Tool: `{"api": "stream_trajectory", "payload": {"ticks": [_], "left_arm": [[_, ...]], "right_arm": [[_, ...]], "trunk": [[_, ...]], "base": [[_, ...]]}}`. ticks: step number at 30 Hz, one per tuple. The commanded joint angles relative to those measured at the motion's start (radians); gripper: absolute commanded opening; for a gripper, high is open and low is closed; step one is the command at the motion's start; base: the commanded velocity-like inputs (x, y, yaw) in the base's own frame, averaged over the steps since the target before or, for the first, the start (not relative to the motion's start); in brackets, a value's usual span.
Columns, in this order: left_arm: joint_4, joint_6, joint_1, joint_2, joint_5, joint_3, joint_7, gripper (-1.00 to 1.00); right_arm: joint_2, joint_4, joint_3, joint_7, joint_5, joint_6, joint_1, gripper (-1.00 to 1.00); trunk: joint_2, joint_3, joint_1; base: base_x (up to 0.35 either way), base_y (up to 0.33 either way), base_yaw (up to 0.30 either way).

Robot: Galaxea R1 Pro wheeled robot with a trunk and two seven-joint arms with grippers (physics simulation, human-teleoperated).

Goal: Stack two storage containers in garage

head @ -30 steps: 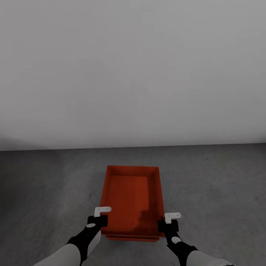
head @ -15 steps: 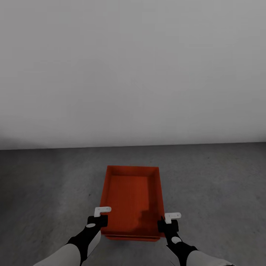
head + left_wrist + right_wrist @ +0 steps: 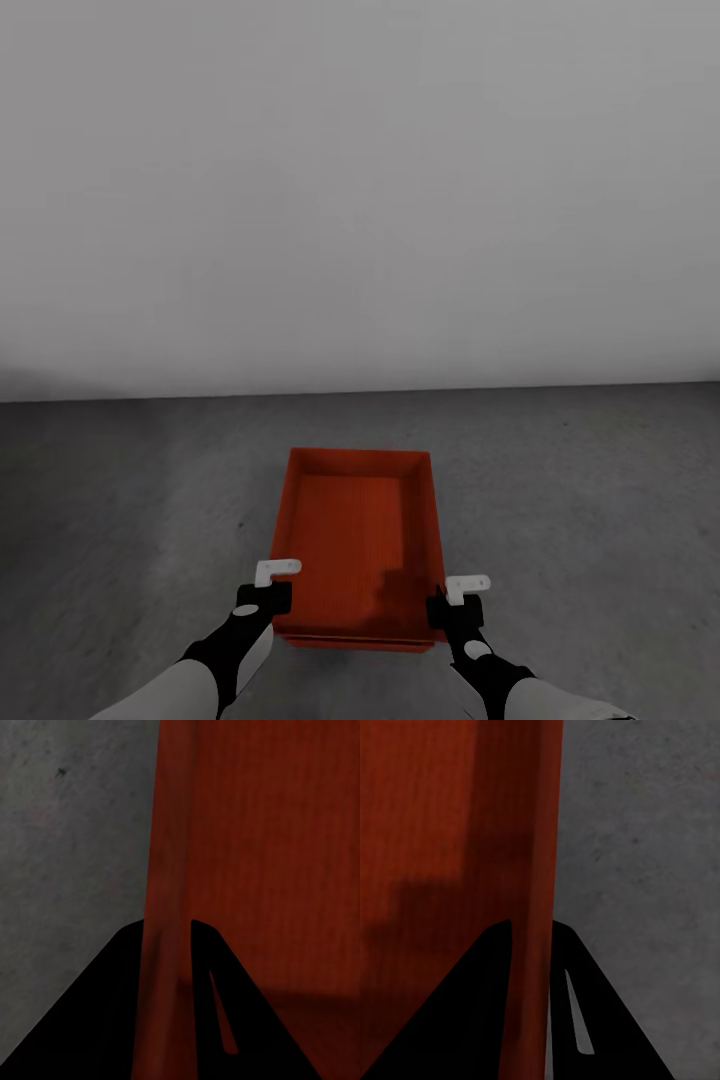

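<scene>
An orange-red storage container point(image 3: 355, 530) sits low in the head view over the dark grey floor point(image 3: 120, 520). A second orange-red edge point(image 3: 350, 645) peeks out just under its near rim. My left gripper point(image 3: 272, 600) is shut on the container's left wall point(image 3: 169, 870), which runs between the black fingers point(image 3: 97, 1012). My right gripper point(image 3: 442, 608) is shut on the right wall point(image 3: 538, 870) in the same way, fingers point(image 3: 472, 1012) on either side. I cannot tell whether the container touches the floor.
A plain white-grey wall point(image 3: 360, 200) rises straight ahead and meets the rough grey floor a little beyond the container. Bare concrete-like floor point(image 3: 645, 870) spreads to both sides.
The line where wall meets floor has crept slightly upward in the picture, so the camera has shifted a little. Container and both grippers keep the same hold and place.
</scene>
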Motion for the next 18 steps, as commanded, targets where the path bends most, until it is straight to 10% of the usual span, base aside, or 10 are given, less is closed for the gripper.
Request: {"api": "stream_trajectory", "payload": {"ticks": [1, 18], "left_arm": [[0.002, -0.002, -0.001, -0.007, 0.002, 0.012, 0.006, -1.00], [0.001, -0.002, 0.000, -0.007, 0.002, 0.012, 0.006, -1.00]], "right_arm": [[0.000, 0.001, -0.009, -0.004, -0.022, -0.008, -0.001, -1.00], [0.000, 0.001, -0.009, -0.004, -0.022, -0.007, -0.001, -1.00]], "trunk": [[-0.008, -0.004, 0.004], [-0.029, -0.013, 0.015]], "base": [[0.000, 0.000, 0.000], [0.000, 0.000, 0.000]]}}
